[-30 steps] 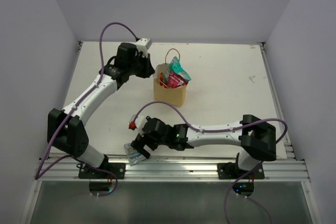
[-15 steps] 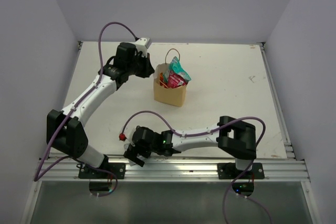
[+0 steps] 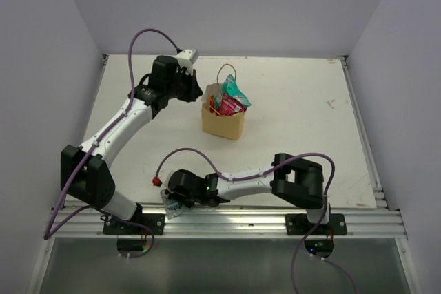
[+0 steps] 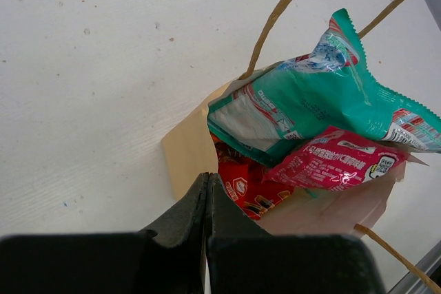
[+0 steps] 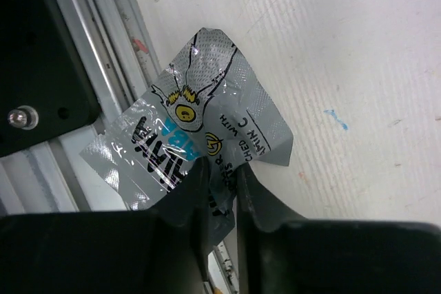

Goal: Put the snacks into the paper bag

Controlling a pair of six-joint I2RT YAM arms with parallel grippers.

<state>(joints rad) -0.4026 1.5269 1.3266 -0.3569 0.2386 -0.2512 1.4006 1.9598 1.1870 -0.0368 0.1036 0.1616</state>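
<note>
The brown paper bag (image 3: 224, 123) stands upright at mid-table with its handle (image 3: 227, 68) up. A teal-white snack (image 4: 310, 98) and a pink-red one (image 4: 331, 163) stick out of its mouth, and a red-orange packet (image 4: 241, 187) lies deeper inside. My left gripper (image 3: 199, 94) is shut, pinching the bag's left wall (image 4: 186, 160) at the rim. The silver-grey snack (image 5: 200, 122) lies crumpled at the table's near edge, partly over the rail. My right gripper (image 5: 222, 170) is shut on its lower part, low at the near left (image 3: 172, 204).
An aluminium rail (image 5: 103, 67) runs along the near edge right beside the silver-grey packet, with the left arm's base (image 3: 124, 208) close by. A red clip (image 3: 156, 182) hangs on the right arm's cable. White walls enclose the table (image 3: 296, 115).
The right arm has swung further left and down to the near edge, and its jaws have gone from wide open to shut on the silver-grey packet. The left arm and the bag have not moved.
</note>
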